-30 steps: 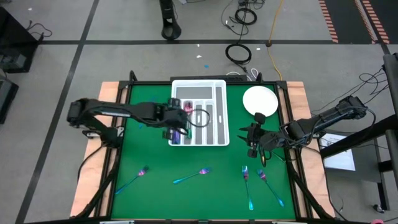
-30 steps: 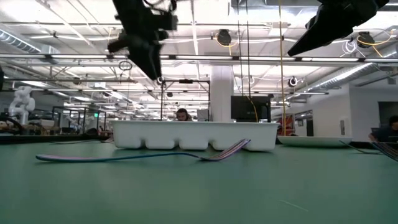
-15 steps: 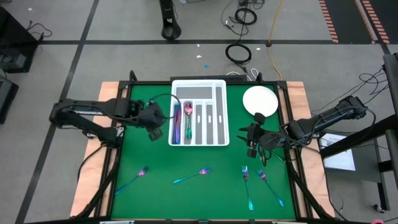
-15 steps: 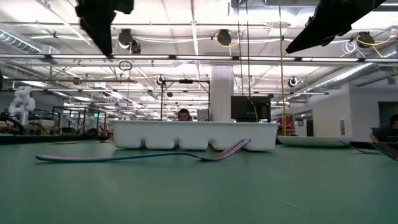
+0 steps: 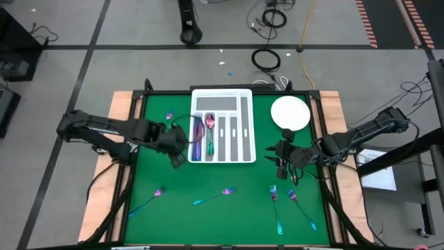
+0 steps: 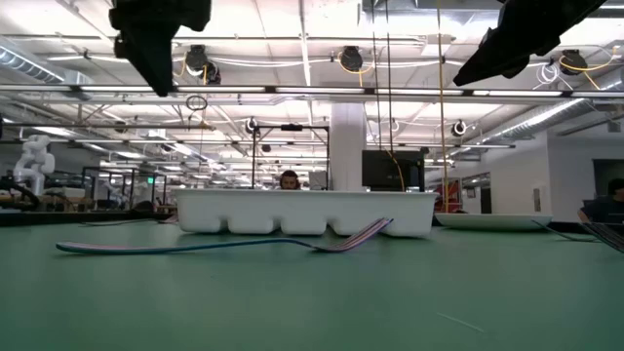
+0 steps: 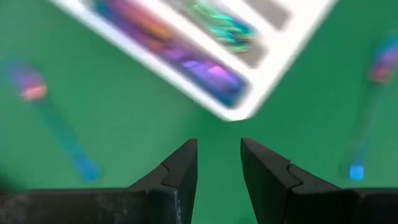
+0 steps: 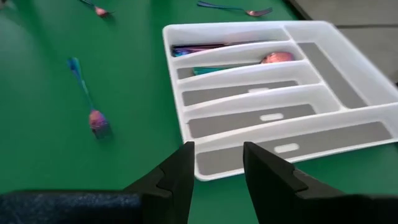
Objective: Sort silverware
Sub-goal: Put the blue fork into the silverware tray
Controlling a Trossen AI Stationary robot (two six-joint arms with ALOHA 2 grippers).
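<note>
1. Silverware lies in two places: some pieces sit in the white compartmented tray (image 5: pixel 223 127), the others are loose on the green bench (image 5: pixel 229 177).
2. In the tray, a purple-blue piece (image 5: pixel 197 142) fills the leftmost long slot, and a spoon (image 5: pixel 209 132) with a pink bowl lies in the slot beside it; the remaining slots show only grey liners.
3. Loose on the bench: one fork (image 5: pixel 148 200) near the front left, another fork (image 5: pixel 216 195) in the front middle, and two forks (image 5: pixel 276 205) (image 5: pixel 301 208) close together at the front right. A small piece (image 5: pixel 169 117) lies just left of the tray; its kind is too small to tell.
4. The left tool (image 5: pixel 177 149) hovers over the bench just beside the tray's front left corner; its fingers (image 7: pixel 180 177) stand slightly apart with nothing between them.
5. The right tool (image 5: pixel 282 154) waits over the bench right of the tray, below the round white plate (image 5: pixel 290 112); its fingers (image 8: pixel 177 174) are parted and hold nothing.
6. In the low view, one utensil (image 6: pixel 214 244) lies flat before the tray.
</note>
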